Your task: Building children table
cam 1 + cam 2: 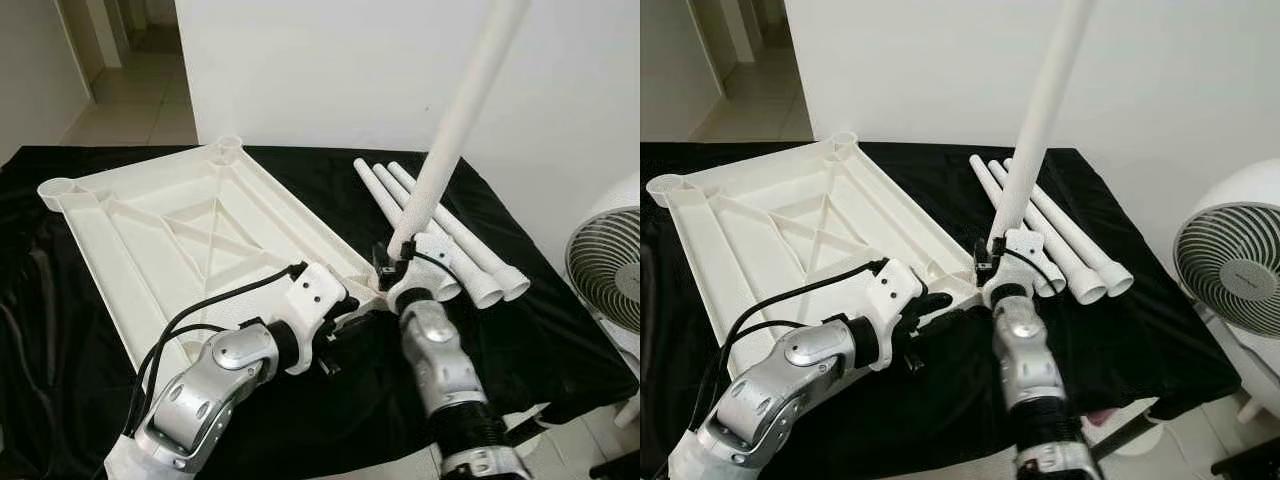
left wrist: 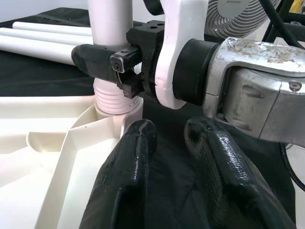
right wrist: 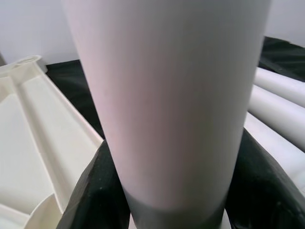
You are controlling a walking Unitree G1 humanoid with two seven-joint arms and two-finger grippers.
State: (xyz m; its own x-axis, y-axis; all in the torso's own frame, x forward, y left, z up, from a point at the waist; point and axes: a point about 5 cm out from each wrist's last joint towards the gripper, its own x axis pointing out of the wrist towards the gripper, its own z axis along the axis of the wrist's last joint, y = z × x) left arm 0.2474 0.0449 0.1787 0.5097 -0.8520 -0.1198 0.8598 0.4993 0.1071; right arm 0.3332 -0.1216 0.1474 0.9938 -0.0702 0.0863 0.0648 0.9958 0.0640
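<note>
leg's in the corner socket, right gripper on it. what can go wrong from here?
1. The leg leans while its threaded end sits in the tabletop's corner socket: it may cross-thread.
2. The right gripper grips low on a long leg, so it may slip.
3. The left gripper sits open beside the tabletop, which could shift.

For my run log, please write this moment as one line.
right gripper: shut on table leg, threaded end in corner socket | left gripper: open beside tabletop | spare legs: lying on cloth

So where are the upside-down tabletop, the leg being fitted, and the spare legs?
tabletop point(image 1: 150, 235): left eye view, on its ribbed underside.
held leg point(image 1: 455, 130): left eye view, mid-shaft, above the right gripper point(image 1: 392, 262).
spare legs point(image 1: 1070, 240): right eye view, on one lying tube.
</note>
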